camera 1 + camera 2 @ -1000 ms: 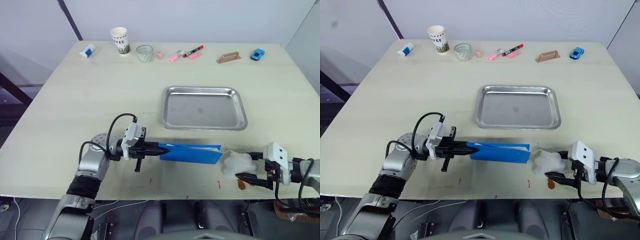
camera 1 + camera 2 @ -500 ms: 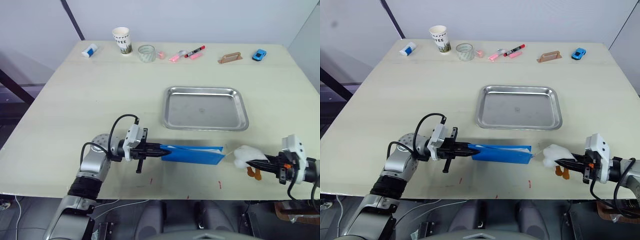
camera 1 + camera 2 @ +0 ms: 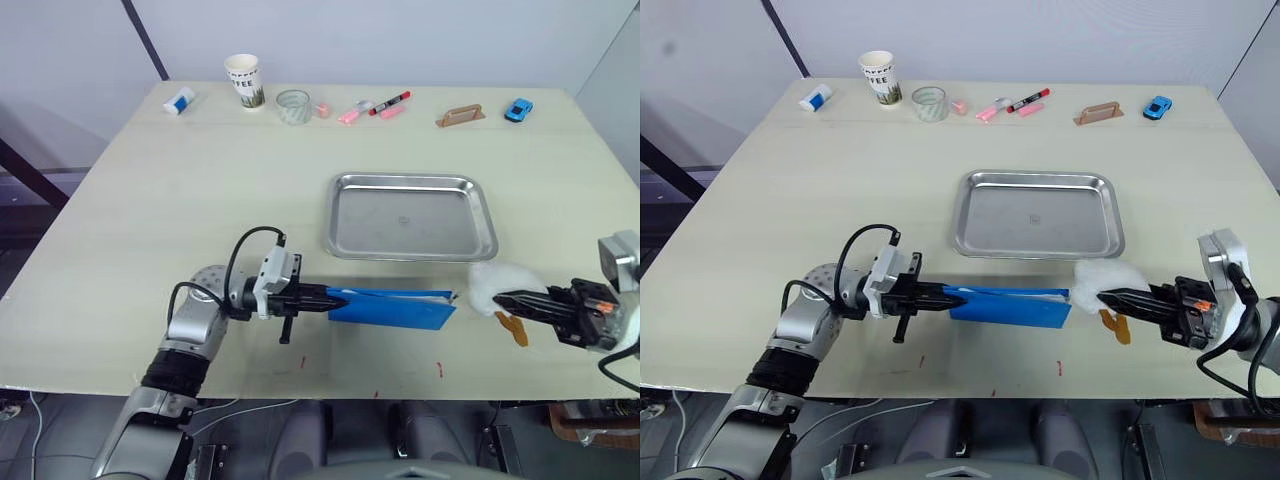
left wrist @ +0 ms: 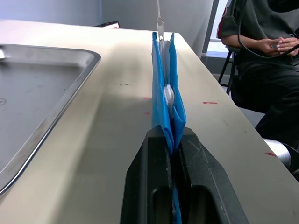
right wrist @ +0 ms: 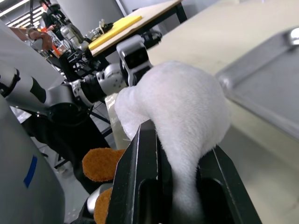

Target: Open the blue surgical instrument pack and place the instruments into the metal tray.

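The blue surgical instrument pack [image 3: 392,307] lies on the table just in front of the metal tray [image 3: 410,220], standing on its edge in the left wrist view [image 4: 164,88]. My left gripper [image 3: 335,298] is shut on the pack's left end. The instruments are hidden. My right gripper [image 3: 505,298] is shut on a fluffy white plush [image 3: 495,280] with orange feet, held just past the pack's right end near the tray's front right corner. In the right wrist view the plush [image 5: 182,102] bulges out between the fingers [image 5: 140,158].
Along the far edge stand a paper cup [image 3: 243,80], a glass [image 3: 292,106], pink and red markers [image 3: 375,107], a brown block [image 3: 459,116], a blue toy car [image 3: 516,109] and a small tube [image 3: 180,101]. A seated person [image 4: 261,56] shows beyond the table's near edge.
My right gripper closed on the plush and carried it up and away from the front edge toward the tray's corner. The left gripper and the pack slid slightly to the right.
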`<state>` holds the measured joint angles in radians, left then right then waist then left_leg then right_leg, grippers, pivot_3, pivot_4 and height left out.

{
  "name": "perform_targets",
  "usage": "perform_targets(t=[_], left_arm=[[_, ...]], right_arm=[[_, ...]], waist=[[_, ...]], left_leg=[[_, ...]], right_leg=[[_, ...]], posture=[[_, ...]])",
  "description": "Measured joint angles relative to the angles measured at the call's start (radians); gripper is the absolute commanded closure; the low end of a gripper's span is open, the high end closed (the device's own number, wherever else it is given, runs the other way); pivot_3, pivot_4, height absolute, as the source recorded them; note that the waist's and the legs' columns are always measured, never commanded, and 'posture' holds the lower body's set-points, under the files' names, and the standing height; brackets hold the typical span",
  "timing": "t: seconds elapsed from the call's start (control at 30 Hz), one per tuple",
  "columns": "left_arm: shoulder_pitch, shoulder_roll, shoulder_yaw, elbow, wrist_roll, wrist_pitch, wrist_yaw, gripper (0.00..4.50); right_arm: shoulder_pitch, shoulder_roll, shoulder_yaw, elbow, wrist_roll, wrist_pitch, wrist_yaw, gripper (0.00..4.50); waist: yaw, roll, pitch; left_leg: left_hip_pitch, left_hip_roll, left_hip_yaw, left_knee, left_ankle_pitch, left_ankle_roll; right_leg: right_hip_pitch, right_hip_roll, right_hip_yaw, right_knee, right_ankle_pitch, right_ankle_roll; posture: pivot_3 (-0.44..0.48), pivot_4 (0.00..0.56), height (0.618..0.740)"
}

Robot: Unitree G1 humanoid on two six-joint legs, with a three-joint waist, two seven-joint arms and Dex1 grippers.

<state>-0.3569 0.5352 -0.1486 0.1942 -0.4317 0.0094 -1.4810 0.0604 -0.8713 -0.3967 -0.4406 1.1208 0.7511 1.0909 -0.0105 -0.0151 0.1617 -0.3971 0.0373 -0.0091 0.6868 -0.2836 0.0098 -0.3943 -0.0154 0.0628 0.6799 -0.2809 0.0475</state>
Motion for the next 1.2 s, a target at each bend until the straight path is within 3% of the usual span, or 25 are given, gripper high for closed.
perform_targets(t=[0.2, 0.5, 0.87, 1.2], left_arm=[[-0.002, -0.005, -0.017, -0.020, 0.006, 0.007, 0.003, 4.50], [-0.011, -0.017, -0.019, -0.022, 0.018, 0.020, 0.017, 4.50], [-0.002, -0.026, -0.016, -0.027, 0.020, 0.022, 0.030, 4.50], [-0.001, -0.041, -0.016, -0.027, 0.019, 0.026, 0.054, 4.50]], right_arm=[[-0.202, 0.027, 0.168, -0.074, -0.029, 0.017, -0.080, 4.44], [-0.468, 0.098, 0.477, -0.080, -0.260, 0.010, -0.094, 4.44], [-0.571, 0.182, 0.648, -0.058, -0.464, -0.079, -0.042, 4.45], [-0.597, 0.142, 0.747, -0.109, -0.655, -0.216, 0.025, 4.45]], waist=[[-0.003, 0.000, 0.000], [-0.001, 0.000, 0.000], [-0.001, 0.000, 0.000], [0.000, 0.000, 0.000]], left_leg=[[0.000, 0.001, -0.001, 0.000, 0.000, 0.000], [-0.002, 0.000, -0.002, 0.000, 0.000, 0.000], [-0.002, 0.000, -0.002, 0.000, 0.000, 0.000], [-0.002, 0.000, -0.003, 0.000, 0.000, 0.000]], right_leg=[[-0.001, 0.001, 0.000, 0.000, 0.000, 0.000], [-0.002, 0.000, -0.001, -0.001, 0.000, 0.000], [-0.002, 0.000, -0.001, 0.000, 0.000, 0.000], [-0.002, -0.001, -0.002, 0.000, 0.000, 0.000]], posture=[[0.000, 0.150, 0.740], [0.000, 0.150, 0.740], [0.000, 0.150, 0.740], [0.000, 0.150, 0.740]])
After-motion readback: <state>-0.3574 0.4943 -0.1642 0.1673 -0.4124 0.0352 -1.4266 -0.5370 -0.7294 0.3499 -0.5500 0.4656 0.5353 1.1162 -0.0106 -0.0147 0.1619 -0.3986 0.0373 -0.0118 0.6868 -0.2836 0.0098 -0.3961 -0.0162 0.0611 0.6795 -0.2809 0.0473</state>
